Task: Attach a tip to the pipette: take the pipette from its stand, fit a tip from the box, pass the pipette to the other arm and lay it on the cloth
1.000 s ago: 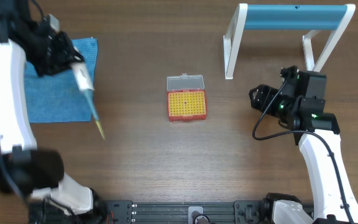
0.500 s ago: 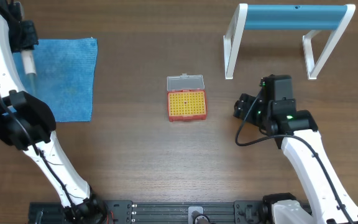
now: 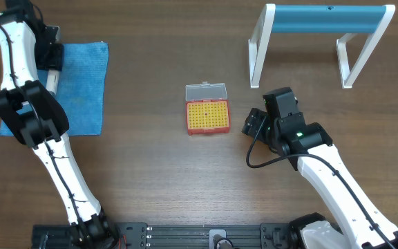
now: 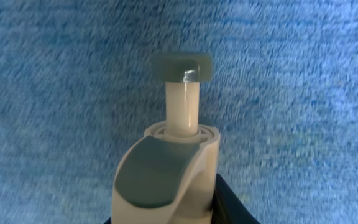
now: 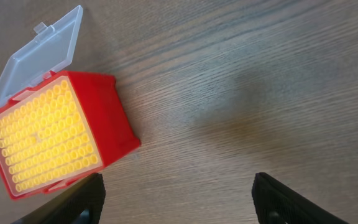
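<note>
The blue cloth lies at the table's far left. My left gripper hangs over the cloth's left part, shut on the white pipette. In the left wrist view the pipette stands between the fingers, its grey-green plunger button set against the cloth. The red tip box sits mid-table with its clear lid open and yellow tips showing. My right gripper is just right of the box, open and holding nothing. The right wrist view shows the tip box ahead of the spread fingers.
The pipette stand, a white frame with a blue top bar, stands at the back right. Bare wooden table stretches between the cloth and the box and along the front.
My left arm has swung up and to the left, carrying the pipette from the cloth's right edge to over its left part. My right gripper has moved left toward the tip box.
</note>
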You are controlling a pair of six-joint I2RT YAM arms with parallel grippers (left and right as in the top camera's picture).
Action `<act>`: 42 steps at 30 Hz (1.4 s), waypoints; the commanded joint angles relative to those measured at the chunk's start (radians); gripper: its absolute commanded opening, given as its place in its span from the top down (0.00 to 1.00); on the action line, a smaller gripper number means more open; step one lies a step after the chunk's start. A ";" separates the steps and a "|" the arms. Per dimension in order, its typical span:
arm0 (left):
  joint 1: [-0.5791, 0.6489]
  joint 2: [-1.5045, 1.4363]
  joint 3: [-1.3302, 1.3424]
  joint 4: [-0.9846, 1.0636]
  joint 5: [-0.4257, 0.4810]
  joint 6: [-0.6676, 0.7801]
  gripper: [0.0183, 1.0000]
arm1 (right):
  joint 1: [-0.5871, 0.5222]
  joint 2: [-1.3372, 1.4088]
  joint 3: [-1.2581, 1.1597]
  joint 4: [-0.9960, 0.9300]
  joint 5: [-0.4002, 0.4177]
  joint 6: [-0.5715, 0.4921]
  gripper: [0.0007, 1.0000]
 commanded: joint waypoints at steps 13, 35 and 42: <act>-0.003 0.039 0.017 -0.001 0.078 0.019 0.99 | 0.009 0.006 0.011 0.108 0.024 0.059 0.23; -0.005 0.010 0.021 -0.037 0.009 -0.050 0.15 | 0.008 0.005 0.011 0.119 0.019 0.078 0.23; -0.006 -0.114 0.198 -0.251 0.045 -0.105 0.14 | 0.008 -0.029 0.011 0.134 0.049 0.058 0.22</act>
